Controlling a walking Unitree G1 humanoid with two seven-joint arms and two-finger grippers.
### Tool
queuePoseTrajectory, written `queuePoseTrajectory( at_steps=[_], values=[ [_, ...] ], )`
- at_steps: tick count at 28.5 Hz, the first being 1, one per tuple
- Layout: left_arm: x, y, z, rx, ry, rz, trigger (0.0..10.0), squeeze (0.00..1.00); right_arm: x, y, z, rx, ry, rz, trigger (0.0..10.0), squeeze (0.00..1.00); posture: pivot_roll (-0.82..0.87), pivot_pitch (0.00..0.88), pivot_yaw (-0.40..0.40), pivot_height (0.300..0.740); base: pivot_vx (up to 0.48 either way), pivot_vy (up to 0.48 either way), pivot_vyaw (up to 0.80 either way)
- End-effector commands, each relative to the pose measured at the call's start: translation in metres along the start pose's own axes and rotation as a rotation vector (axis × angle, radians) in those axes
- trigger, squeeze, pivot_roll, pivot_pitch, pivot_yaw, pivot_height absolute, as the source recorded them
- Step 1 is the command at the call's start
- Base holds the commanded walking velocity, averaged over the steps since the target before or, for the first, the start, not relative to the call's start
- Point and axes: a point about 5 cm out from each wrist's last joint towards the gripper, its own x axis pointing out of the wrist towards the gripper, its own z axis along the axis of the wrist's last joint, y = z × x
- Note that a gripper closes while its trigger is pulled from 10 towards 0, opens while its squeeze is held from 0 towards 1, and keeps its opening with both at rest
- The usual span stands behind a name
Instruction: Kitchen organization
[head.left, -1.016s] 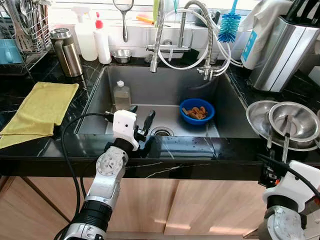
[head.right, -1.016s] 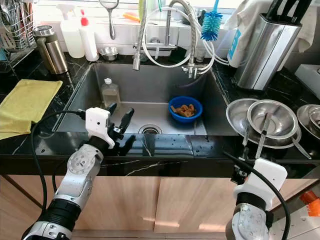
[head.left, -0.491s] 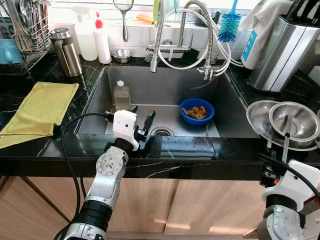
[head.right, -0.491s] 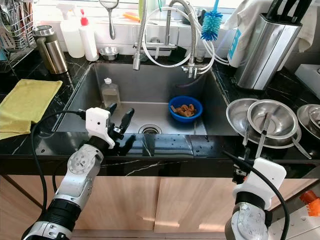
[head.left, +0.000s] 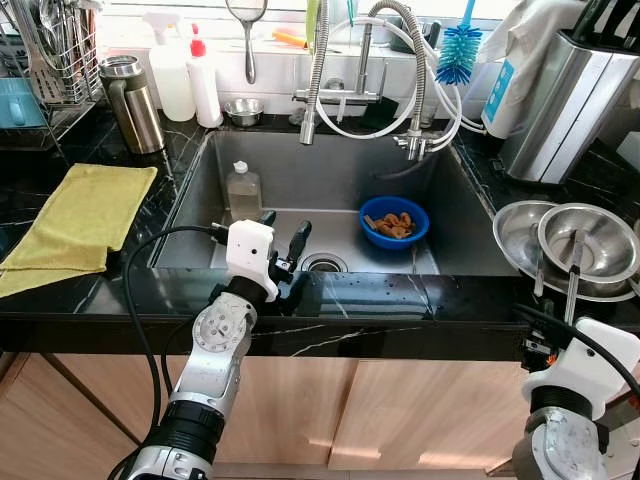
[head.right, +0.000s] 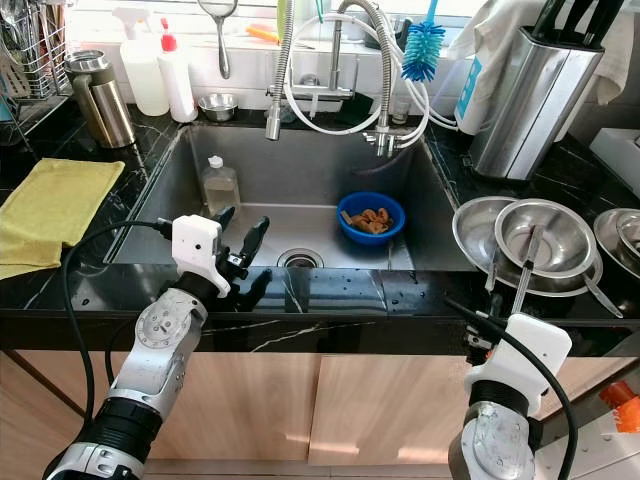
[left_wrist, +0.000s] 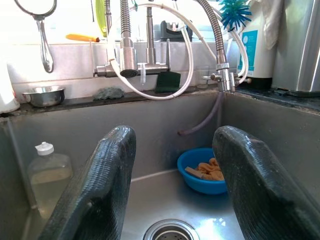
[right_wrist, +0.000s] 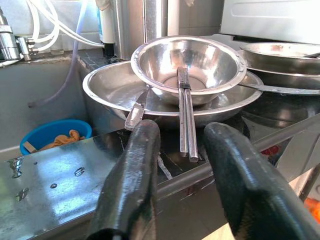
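My left gripper (head.left: 283, 231) hangs open over the sink's front edge with nothing between its fingers. Through its fingers the left wrist view shows a blue bowl (left_wrist: 204, 170) holding brown food scraps on the sink floor, right of the drain (head.left: 323, 263). A clear soap bottle (head.left: 243, 190) stands in the sink's left part. My right gripper (right_wrist: 182, 134) is open and empty, low at the counter's front right. It faces stacked steel bowls (right_wrist: 187, 62) with a pair of metal utensils (right_wrist: 184, 112) lying across them.
A yellow cloth (head.left: 80, 215) lies on the black counter at the left. A steel flask (head.left: 132, 103) and spray bottles (head.left: 190, 75) stand behind it. The spring faucet (head.left: 318, 70) arches over the sink (head.left: 445, 215). A knife block (head.left: 570, 95) stands at the back right.
The right wrist has not moved. The left arm and everything in the sink stay where they were.
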Motion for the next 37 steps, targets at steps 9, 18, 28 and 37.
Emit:
queuePoseTrajectory(
  at_steps=[9, 18, 28, 37],
  values=[
    [0.0009, -0.0027, 0.0000, 0.014, -0.003, -0.020, 10.0, 0.00, 0.0030, 0.0056, -0.0025, 0.024, 0.019, -0.001, 10.0, 0.00, 0.06, 0.028, -0.056, 0.740, 0.000, 0.000, 0.00],
    [0.0012, -0.0021, 0.0003, 0.015, -0.003, -0.016, 10.0, 0.00, 0.0028, 0.0061, -0.0014, 0.032, 0.013, -0.007, 10.0, 0.00, 0.07, 0.035, -0.058, 0.740, 0.000, 0.000, 0.00],
    [0.0012, -0.0023, 0.0005, 0.015, -0.004, -0.014, 10.0, 0.00, 0.0034, 0.0067, 0.0016, 0.038, -0.006, 0.001, 4.8, 0.00, 0.07, 0.035, -0.060, 0.740, 0.000, 0.000, 0.00],
    [0.0011, -0.0026, 0.0004, 0.014, -0.004, -0.014, 10.0, 0.00, 0.0034, 0.0073, 0.0022, 0.040, -0.010, 0.006, 0.8, 0.00, 0.07, 0.034, -0.060, 0.740, 0.000, 0.000, 0.00]
  ],
)
